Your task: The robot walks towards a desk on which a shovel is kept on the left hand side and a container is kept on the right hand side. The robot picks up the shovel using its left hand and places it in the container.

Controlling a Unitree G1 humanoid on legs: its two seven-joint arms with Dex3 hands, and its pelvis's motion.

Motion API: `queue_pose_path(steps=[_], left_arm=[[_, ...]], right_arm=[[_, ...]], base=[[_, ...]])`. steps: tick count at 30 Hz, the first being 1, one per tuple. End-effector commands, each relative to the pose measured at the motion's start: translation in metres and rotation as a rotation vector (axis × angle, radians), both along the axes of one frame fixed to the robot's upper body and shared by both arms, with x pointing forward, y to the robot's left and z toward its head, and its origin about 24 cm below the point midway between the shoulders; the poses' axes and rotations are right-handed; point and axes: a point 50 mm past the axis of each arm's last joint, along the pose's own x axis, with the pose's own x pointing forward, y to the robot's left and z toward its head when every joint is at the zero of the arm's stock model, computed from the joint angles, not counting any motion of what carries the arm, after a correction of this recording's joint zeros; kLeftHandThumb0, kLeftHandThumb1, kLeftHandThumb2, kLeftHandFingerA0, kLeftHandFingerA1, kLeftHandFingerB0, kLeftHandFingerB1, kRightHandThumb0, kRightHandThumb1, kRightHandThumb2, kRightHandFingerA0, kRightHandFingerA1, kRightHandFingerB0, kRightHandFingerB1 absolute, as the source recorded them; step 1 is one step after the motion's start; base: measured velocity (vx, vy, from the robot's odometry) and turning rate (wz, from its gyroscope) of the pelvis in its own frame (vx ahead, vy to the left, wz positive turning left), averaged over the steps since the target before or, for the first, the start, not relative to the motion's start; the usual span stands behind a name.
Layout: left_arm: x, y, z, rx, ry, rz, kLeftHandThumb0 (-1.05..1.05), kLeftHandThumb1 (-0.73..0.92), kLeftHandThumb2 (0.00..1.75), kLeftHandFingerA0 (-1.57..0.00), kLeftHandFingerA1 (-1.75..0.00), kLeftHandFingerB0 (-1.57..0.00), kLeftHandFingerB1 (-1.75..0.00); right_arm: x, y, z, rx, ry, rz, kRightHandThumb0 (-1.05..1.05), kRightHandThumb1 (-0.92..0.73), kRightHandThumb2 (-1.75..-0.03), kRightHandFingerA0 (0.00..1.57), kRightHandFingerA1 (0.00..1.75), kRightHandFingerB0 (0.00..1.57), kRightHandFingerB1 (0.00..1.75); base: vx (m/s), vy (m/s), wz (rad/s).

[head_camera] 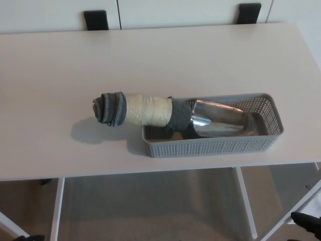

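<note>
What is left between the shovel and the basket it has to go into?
Nothing visible. The shovel already lies in the basket, its metal scoop inside and its handle sticking out over the left end, above the desk.
</note>
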Motion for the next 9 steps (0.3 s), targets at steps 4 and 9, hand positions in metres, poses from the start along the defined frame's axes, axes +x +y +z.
queue_pose_path(steps=[4,9], left_arm=[[0.0034,0.0054,0.0053,0.028,-0.036,-0.016,-0.72,0.72,0.63,-0.22,-0.34,-0.19,-0.28],[0.0052,0.0039,0.0056,0.048,-0.033,-0.035,-0.72,0.75,0.63,-0.24,-0.35,-0.2,-0.28]], right_arm=[[0.0014,-0.0158,0.0073,0.022,-0.114,-0.164,-0.42,-0.5,-0.54,0.4,0.51,0.28,0.43],[0.0001,-0.0102,0.007,0.019,-0.096,-0.133,-0.46,-0.46,-0.54,0.4,0.51,0.31,0.44]], base=[[0.0,0.0,0.0],[0.0,0.0,0.0]])
